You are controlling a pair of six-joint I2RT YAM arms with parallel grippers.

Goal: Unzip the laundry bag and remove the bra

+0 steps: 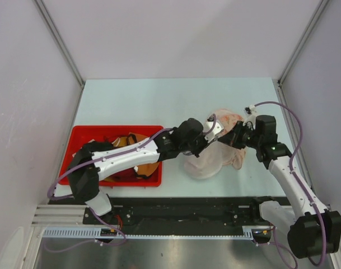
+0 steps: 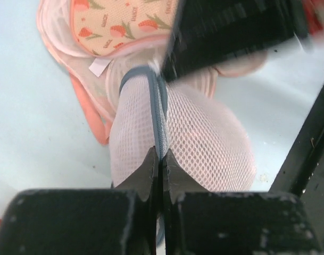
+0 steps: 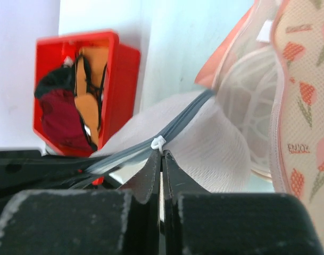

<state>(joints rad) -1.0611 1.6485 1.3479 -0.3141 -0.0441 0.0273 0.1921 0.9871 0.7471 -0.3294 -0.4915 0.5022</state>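
Note:
The white mesh laundry bag (image 1: 206, 165) lies right of the table's centre, its grey zipper (image 2: 156, 101) closed along the top. My left gripper (image 1: 209, 134) is shut on the zipper band at its near end in the left wrist view (image 2: 160, 155). My right gripper (image 1: 238, 136) is shut on the small white zipper pull (image 3: 158, 142), with its tips (image 3: 162, 154) just under the zipper (image 3: 189, 111). The mesh (image 2: 204, 138) is stretched between the two grippers. A faint pink shows through it; the bra itself is hidden.
A pinkish round mesh bag with peach tulip-patterned fabric (image 1: 228, 119) lies just behind the white bag, touching it; it also shows in the wrist views (image 2: 116, 24) (image 3: 305, 106). A red bin (image 1: 80, 140) with orange, maroon and black bras stands at the left.

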